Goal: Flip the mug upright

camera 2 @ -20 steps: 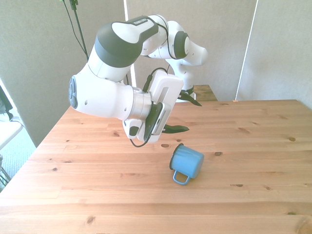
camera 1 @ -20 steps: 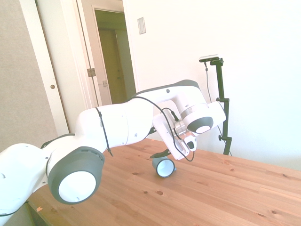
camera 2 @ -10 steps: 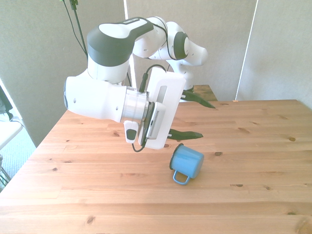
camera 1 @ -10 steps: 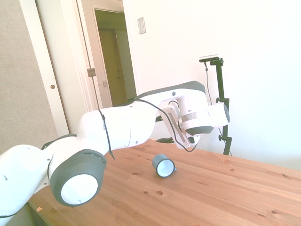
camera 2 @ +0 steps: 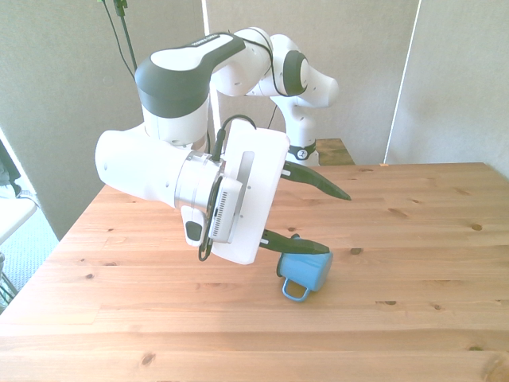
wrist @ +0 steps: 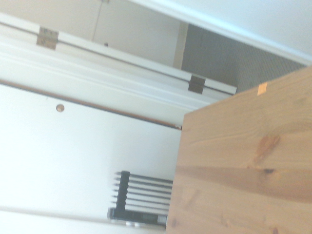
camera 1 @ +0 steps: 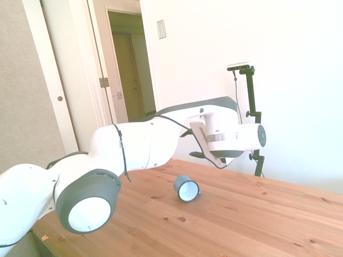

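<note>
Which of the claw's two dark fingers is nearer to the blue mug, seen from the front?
The lower finger: in that view its tip overlaps the mug, which lies on its side. The upper finger stands well above it.

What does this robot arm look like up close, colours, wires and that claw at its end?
The arm is glossy white with rounded segments and dark grey joint caps. A thin black cable loops along it. The gripper has a flat white body and two slim, dark, pointed fingers.

Hidden and cut off

The lower finger (camera 2: 298, 244) of the gripper (camera 2: 320, 220) covers the mug's (camera 2: 307, 271) top edge; in the side view both fingers show only in part.
</note>
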You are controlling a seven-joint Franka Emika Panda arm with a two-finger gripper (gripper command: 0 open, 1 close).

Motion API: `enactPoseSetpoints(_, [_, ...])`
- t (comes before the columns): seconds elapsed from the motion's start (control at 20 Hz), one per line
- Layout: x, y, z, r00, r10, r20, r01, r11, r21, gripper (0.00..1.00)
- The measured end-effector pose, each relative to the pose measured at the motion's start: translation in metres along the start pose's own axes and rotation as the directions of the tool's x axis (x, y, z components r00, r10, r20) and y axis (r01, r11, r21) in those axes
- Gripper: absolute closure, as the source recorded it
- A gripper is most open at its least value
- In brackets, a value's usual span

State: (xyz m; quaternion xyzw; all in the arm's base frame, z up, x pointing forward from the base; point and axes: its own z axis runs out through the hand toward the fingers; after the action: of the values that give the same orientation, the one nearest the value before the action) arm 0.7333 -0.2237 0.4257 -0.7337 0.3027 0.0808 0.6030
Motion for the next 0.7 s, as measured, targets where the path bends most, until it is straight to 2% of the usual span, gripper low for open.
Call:
enactPoseSetpoints(0.3, [0.003,-0.001,-0.005,1.000,-0.005,-0.027,0.006,0.999,0.033,0.00])
enactPoseSetpoints(0.7, [-0.009,0.039,-0.036,1.000,-0.017,-0.004,0.018,0.999,0.045,0.00])
